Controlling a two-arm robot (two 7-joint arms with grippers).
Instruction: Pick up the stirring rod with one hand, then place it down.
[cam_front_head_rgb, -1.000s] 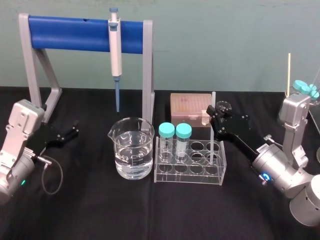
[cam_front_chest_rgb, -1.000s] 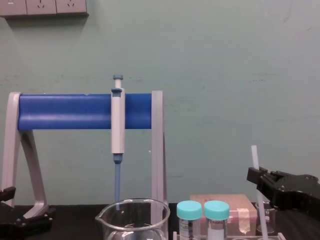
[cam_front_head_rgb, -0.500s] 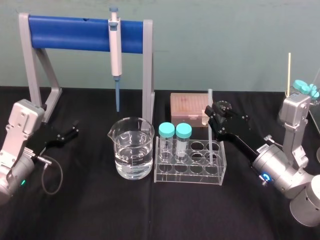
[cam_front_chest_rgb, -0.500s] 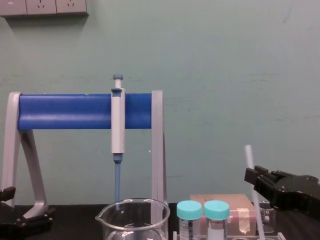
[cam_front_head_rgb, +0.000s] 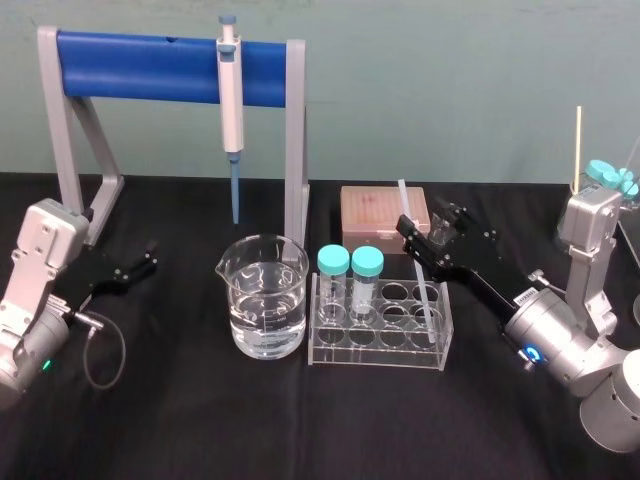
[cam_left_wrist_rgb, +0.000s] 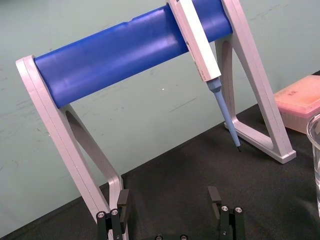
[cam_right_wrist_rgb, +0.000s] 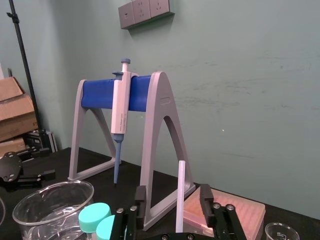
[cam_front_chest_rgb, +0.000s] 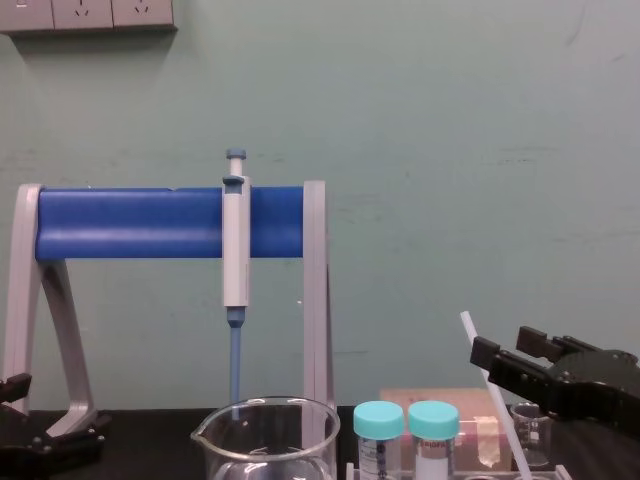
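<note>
Two tools are seen low over the black worktop (cam_front_head_rgb: 200, 420). The left tool (cam_front_head_rgb: 148, 256) is parked well to the left, near the foot of the stand (cam_front_head_rgb: 150, 67), with its jaws spread and nothing between them. The right tool (cam_front_head_rgb: 428, 222) is reached in over the right end of the clear tube rack (cam_front_head_rgb: 375, 352). Its jaws are likewise spread, and the stirring rod (cam_front_head_rgb: 404, 200) is framed between them without being pinched. In the right wrist view the rod is seen apart from both jaws. In the chest view it is seen tilted, its top leaning toward the robot's left, close by one jaw, though contact cannot be told. Its lower end is lodged in a well at the rack's right end.

Judged from this, the rod is borne by the rack, not by the tool. The rod is already set down, and the grasp has just been opened.

Two teal-capped tubes (cam_front_head_rgb: 333, 262) are stood in the rack's left wells, and a beaker (cam_front_head_rgb: 265, 300) of clear liquid is set just to its left. Behind the rack a pink tip box (cam_front_head_rgb: 370, 212) is placed. Farther back the pipette (cam_front_head_rgb: 231, 95) is hung on the stand.

No brand can be read. The tube labels and a white tag (cam_front_head_rgb: 524, 297) on the right arm are too small to be made out, as is anything on the wall sockets (cam_front_chest_rgb: 85, 12).
</note>
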